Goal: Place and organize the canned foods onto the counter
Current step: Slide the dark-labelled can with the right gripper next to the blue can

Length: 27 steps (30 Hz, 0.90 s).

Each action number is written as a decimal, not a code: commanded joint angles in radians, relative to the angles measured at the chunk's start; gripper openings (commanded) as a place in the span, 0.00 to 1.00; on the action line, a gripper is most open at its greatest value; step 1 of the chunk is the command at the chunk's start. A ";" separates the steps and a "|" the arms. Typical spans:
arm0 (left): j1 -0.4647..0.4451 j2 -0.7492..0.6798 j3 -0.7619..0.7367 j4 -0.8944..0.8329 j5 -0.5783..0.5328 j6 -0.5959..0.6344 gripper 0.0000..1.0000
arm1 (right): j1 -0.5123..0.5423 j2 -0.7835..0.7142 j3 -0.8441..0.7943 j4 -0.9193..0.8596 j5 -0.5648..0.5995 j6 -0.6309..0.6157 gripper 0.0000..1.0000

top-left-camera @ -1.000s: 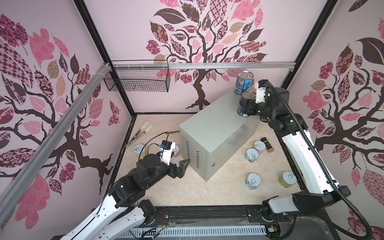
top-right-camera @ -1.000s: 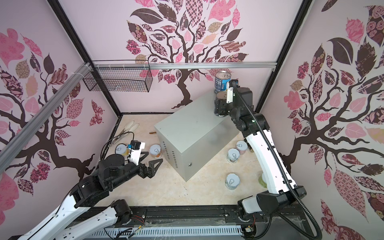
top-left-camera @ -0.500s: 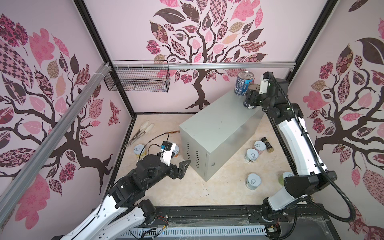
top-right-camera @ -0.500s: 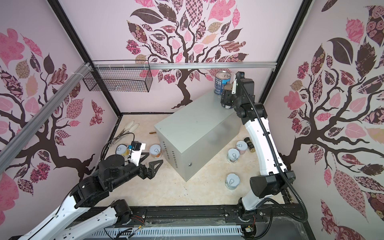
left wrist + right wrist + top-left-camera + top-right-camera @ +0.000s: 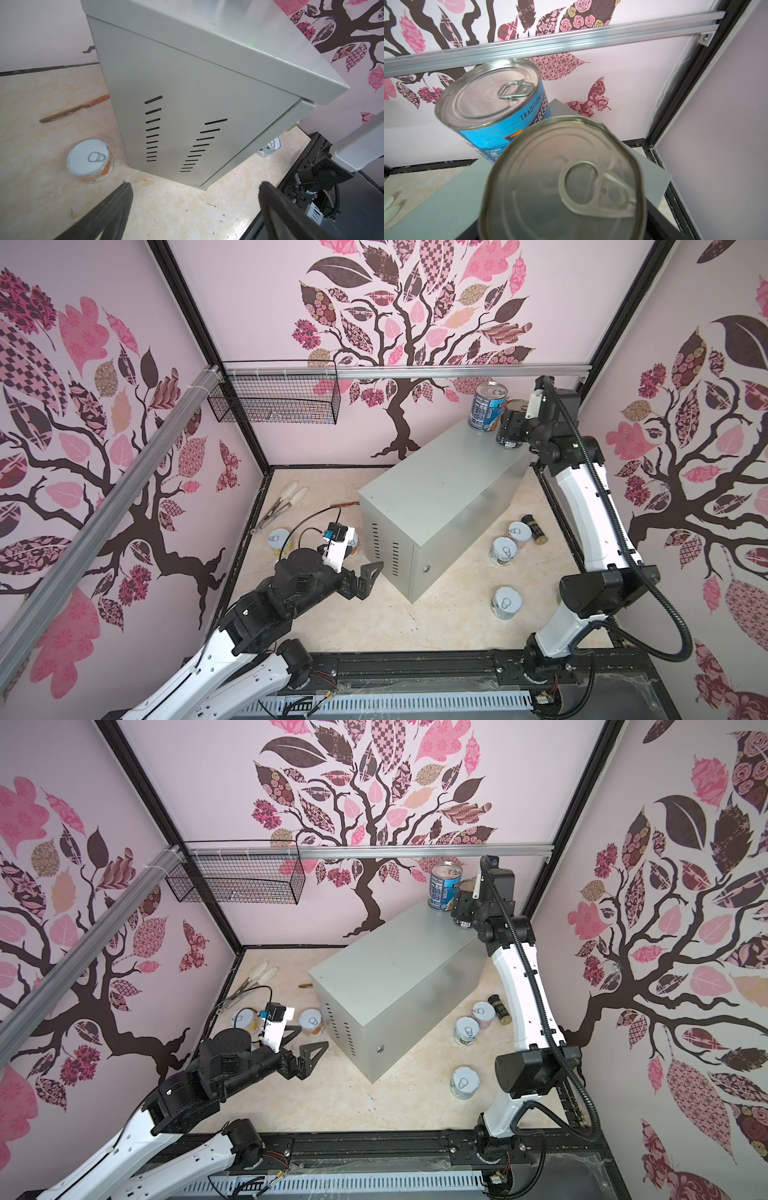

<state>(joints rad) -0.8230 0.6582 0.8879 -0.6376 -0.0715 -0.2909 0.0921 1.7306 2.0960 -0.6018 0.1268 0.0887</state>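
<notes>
Grey and made of metal, the big box-shaped cabinet (image 5: 440,506) stands on the pale floor, with thin slits in its side. The right claw (image 5: 514,426) is up at the far right corner of the cabinet's top. It is closed around a tall dark can with a silver pull-tab lid (image 5: 562,182). I cannot tell if the can's bottom touches the top. Just beside it, a tall blue can with a silver lid (image 5: 485,408) stands upright on the cabinet. The left claw (image 5: 195,185) hangs low near the side with the slits, wide open and holding nothing. Three short cans with pale labels (image 5: 506,602) stand on the floor to the right of the cabinet. Two more short cans (image 5: 311,1022) stand to its left. A small dark jar with a black cap (image 5: 535,529) is just beside one of the right-hand cans.
</notes>
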 commanded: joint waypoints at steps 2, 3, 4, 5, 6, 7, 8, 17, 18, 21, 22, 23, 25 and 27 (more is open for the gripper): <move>0.010 0.001 -0.024 0.015 0.015 0.009 0.98 | -0.014 0.034 0.073 0.070 0.001 -0.005 0.62; 0.011 0.001 -0.024 0.015 0.016 0.009 0.98 | -0.015 0.039 0.072 0.070 -0.002 -0.007 0.62; 0.012 0.001 -0.025 0.018 0.015 0.007 0.98 | -0.015 0.046 0.073 0.068 -0.003 -0.007 0.62; 0.013 0.003 -0.025 0.018 0.017 0.010 0.98 | -0.016 0.052 0.105 0.065 -0.004 -0.008 0.62; 0.013 0.003 -0.026 0.017 0.018 0.010 0.98 | -0.016 0.057 0.110 0.062 -0.007 -0.008 0.62; 0.015 0.006 -0.024 0.018 0.018 0.010 0.98 | -0.017 0.061 0.112 0.062 -0.010 -0.005 0.62; 0.015 0.008 -0.023 0.016 0.019 0.009 0.98 | -0.017 0.064 0.116 0.061 -0.015 -0.003 0.62; 0.019 0.016 -0.026 0.015 0.026 0.011 0.98 | -0.016 0.073 0.119 0.056 -0.024 -0.001 0.69; 0.019 0.016 -0.024 0.017 0.026 0.011 0.98 | -0.016 0.071 0.118 0.057 -0.023 -0.003 0.72; 0.019 0.018 -0.026 0.018 0.026 0.013 0.98 | -0.017 0.067 0.113 0.056 -0.021 -0.006 0.83; 0.019 0.020 -0.026 0.017 0.027 0.013 0.98 | -0.017 0.065 0.113 0.055 -0.018 -0.009 0.89; 0.019 0.021 -0.026 0.017 0.026 0.014 0.98 | -0.017 0.062 0.109 0.053 -0.014 -0.010 0.94; 0.019 0.022 -0.024 0.017 0.026 0.014 0.98 | -0.016 0.054 0.103 0.053 -0.010 -0.014 1.00; 0.019 0.023 -0.025 0.017 0.026 0.015 0.98 | -0.016 0.045 0.097 0.053 -0.011 -0.016 1.00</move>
<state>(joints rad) -0.8093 0.6811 0.8879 -0.6369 -0.0544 -0.2874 0.0818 1.7920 2.1555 -0.5667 0.1093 0.0776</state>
